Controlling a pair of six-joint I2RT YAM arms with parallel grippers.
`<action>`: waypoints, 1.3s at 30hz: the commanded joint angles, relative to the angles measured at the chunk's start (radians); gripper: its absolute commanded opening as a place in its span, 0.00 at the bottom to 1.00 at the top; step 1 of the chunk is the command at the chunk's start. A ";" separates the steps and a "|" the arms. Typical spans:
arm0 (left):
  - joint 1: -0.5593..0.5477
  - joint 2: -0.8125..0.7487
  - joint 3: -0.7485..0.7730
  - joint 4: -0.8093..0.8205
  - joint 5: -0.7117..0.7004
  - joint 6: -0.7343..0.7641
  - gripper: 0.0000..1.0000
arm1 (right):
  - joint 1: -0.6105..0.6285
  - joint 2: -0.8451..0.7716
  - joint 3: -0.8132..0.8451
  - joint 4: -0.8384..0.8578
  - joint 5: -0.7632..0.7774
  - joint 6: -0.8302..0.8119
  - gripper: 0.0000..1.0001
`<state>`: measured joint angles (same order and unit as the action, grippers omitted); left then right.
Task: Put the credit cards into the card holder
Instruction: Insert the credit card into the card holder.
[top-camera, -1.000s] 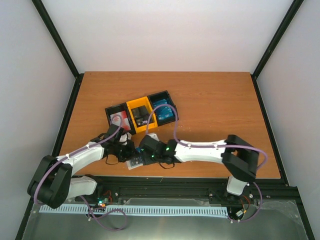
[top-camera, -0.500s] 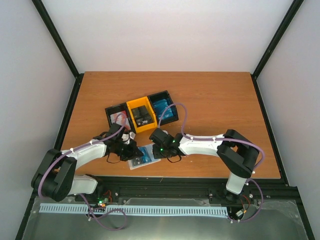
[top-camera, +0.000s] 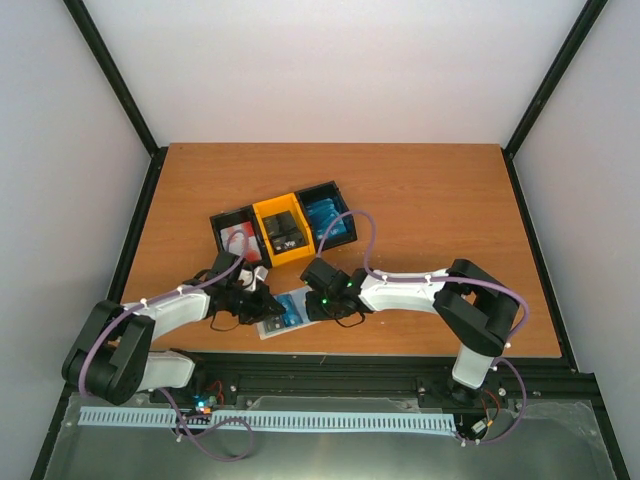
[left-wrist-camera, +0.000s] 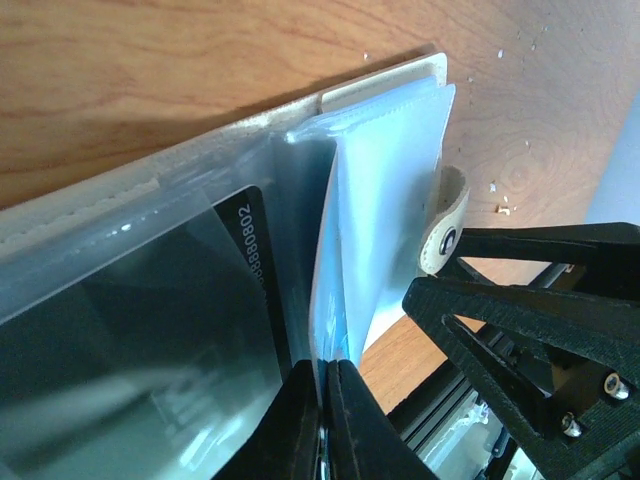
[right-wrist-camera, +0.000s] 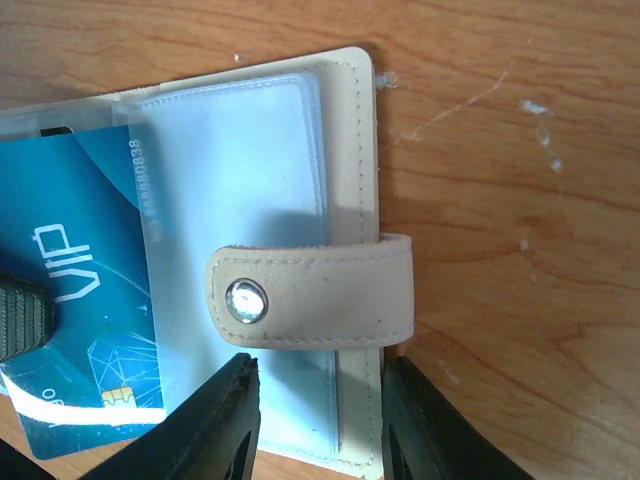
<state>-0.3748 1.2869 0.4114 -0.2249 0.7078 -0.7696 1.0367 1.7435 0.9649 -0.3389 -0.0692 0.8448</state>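
The beige card holder (top-camera: 285, 312) lies open near the table's front edge, and a blue VIP card (right-wrist-camera: 70, 290) sits in one of its clear pockets. A black card (left-wrist-camera: 190, 300) shows under another pocket. My left gripper (left-wrist-camera: 323, 385) is shut on the edge of a clear pocket leaf (left-wrist-camera: 385, 200) and holds it upright. My right gripper (right-wrist-camera: 318, 385) is open, its jaws straddling the holder's edge just below the snap tab (right-wrist-camera: 310, 290). In the top view the left gripper (top-camera: 260, 300) and right gripper (top-camera: 314, 304) flank the holder.
The black-and-yellow tray (top-camera: 272, 207) stands behind the holder with red-and-white cards (top-camera: 237, 240), black cards (top-camera: 282, 230) and blue cards (top-camera: 328, 222) in its three compartments. The table's front edge and black rail lie just below the holder.
My right gripper has moved slightly right and down, to the edge of the card holder. The left gripper has stayed at the holder's left side.
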 joint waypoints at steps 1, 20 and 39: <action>0.007 0.018 -0.021 0.047 0.017 0.025 0.06 | 0.000 -0.001 -0.026 0.005 -0.046 0.019 0.35; -0.036 0.061 -0.059 0.246 0.013 -0.096 0.05 | 0.000 0.028 -0.020 0.035 -0.069 0.064 0.26; -0.064 0.124 0.048 0.107 -0.049 -0.045 0.18 | -0.003 0.030 -0.018 0.035 -0.066 0.067 0.26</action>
<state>-0.4274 1.4319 0.4072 -0.0040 0.7223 -0.8398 1.0309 1.7435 0.9565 -0.3237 -0.1013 0.8993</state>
